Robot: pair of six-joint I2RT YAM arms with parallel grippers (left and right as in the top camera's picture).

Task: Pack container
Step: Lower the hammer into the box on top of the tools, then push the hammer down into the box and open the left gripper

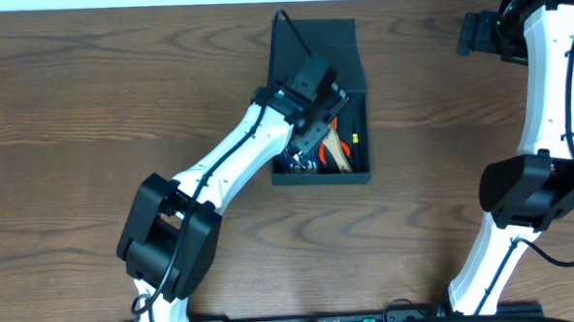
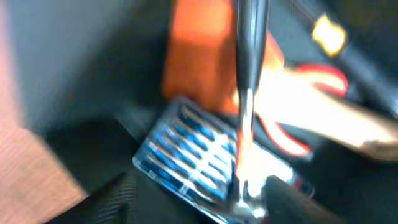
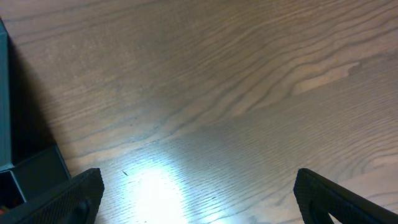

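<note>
**Overhead.** The container (image 1: pixel 322 174) sits at the middle of the desk (image 1: pixel 90 92), towards its far edge. Its flap lid is thrown back on the far side and its mouth faces up. With the lid open, its long axis runs from the robot's side away to the far edge, a little skewed. The left claw (image 1: pixel 316 121) reaches down into the open compartment among tools, orange-handled pliers (image 1: pixel 337 151) among them. The right claw (image 1: pixel 471 32) hangs well apart at the far right.

**Left wrist.** This view is blurred. A screwdriver (image 2: pixel 249 74) stands straight up the frame, over a clear case of blue bits (image 2: pixel 186 155) and beside an orange block (image 2: pixel 196 56). I cannot tell whether the claw grips the shaft or only stands around it, nor how wide it is.

I see three risks:
- If the claw lifts while pinching or hooking a tool, it may drag that tool back out.
- The same lift could tip the bit case.
- A sideways pull against the wall would slide the whole container. A shaft left standing above the rim would stop the lid from closing.

**Right wrist.** The right claw's fingers are spread wide over bare wood and hold nothing. A dark wall at the left border is probably the container. A careless sweep that way could knock it.
</note>
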